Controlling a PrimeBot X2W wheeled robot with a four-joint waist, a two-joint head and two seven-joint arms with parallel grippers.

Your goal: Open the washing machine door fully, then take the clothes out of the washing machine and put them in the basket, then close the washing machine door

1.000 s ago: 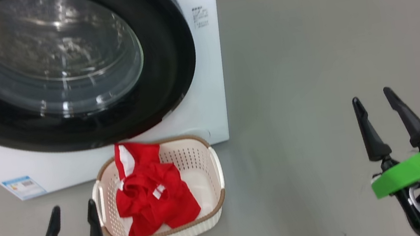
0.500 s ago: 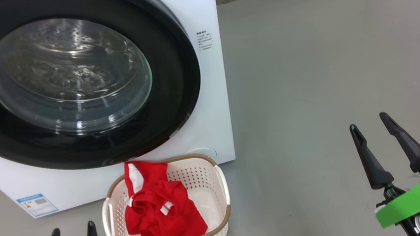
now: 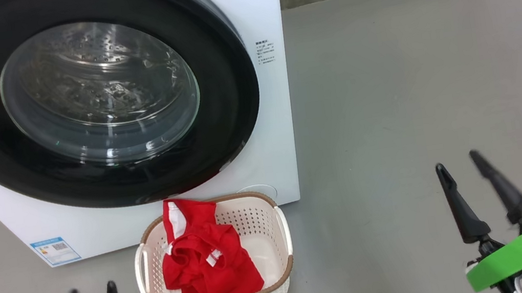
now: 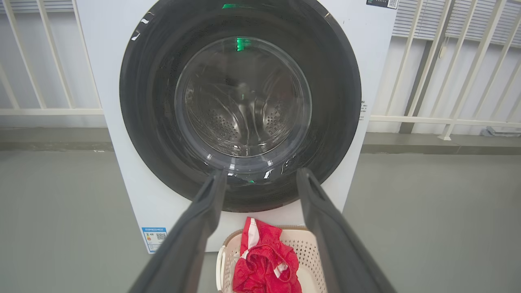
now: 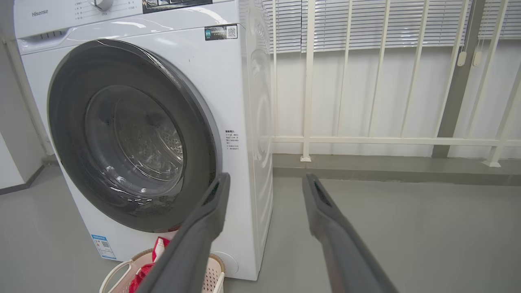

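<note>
I am looking down on the washing machine [image 3: 281, 128], which is standing on the grey floor [image 3: 413, 92] with the washing machine door [image 3: 218, 137] sitting closed flat against its white front; the steel drum [image 3: 96, 83] is showing through the bulging glass. The basket [image 3: 282, 236] is sitting on the floor just in front of the machine, below the door's lower right edge. The clothes [image 3: 209, 270] are lying inside it, bunched toward its left side with one end draping up over the far rim. My left gripper [image 3: 92, 290] is hovering at lower left, near the basket's left handle, its jaws standing wide apart and holding nothing. My right gripper [image 3: 456, 161] is hanging well off to the right above the floor, its jaws likewise spread wide and carrying nothing. A blue sticker [image 3: 55, 250] is showing on the machine's lower left corner
</note>
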